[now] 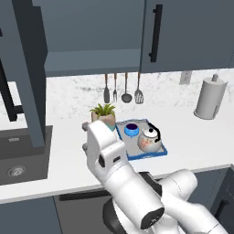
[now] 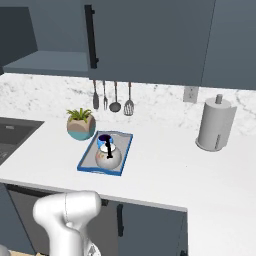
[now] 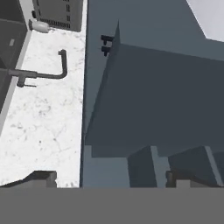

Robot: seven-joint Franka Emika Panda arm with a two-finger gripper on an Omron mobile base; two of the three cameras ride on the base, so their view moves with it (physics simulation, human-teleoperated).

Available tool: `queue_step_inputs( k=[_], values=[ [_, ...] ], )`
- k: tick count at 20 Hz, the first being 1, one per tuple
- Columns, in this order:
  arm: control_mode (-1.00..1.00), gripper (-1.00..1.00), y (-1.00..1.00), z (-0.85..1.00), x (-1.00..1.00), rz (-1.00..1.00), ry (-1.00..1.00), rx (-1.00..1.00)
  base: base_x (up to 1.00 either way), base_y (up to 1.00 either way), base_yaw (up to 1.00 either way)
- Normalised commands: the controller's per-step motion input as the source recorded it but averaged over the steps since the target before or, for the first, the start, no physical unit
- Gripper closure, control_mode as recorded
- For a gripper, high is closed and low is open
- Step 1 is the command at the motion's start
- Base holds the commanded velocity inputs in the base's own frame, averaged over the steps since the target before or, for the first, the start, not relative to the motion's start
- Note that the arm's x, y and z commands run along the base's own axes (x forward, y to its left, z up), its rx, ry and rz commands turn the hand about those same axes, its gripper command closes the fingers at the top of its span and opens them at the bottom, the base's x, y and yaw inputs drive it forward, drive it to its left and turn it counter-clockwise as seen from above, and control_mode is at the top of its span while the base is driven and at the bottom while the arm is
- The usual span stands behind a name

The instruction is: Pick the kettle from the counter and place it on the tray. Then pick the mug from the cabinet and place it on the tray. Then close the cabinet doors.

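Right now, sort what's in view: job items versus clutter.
Job: squat mottled kettle and small blue mug, both on the blue-rimmed tray; open slate cabinet door.
Clutter: potted plant, grey paper-towel roll, hanging utensils, sink faucet.

From my seat the light is even and flat, with no glare on the counter [image 1: 192, 137]. The cabinet [image 1: 91, 41] interior reads dim, and soft shadow lies under it. Edges look slightly soft and pixelated (rendered, low resolution), without lens distortion.
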Motion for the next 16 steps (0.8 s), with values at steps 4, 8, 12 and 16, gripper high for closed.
queue_step_inputs(
  k=[4, 8, 12, 16],
  values=[
    [-1.0, -1.0, 0.45, -0.36, 0.13, -0.26, -0.11, 0.0, 0.0, 0.0, 0.0],
    [-1.0, -1.0, 0.27, -0.31, 0.05, -0.22, -0.11, 0.0, 0.0, 0.0, 0.0],
    [-1.0, -1.0, 0.31, -0.26, 0.08, -0.22, -0.08, 0.0, 0.0, 0.0, 0.0],
    [-1.0, -1.0, 0.35, -0.13, 0.05, -0.21, -0.06, 0.0, 0.0, 0.0, 0.0]
  ],
)
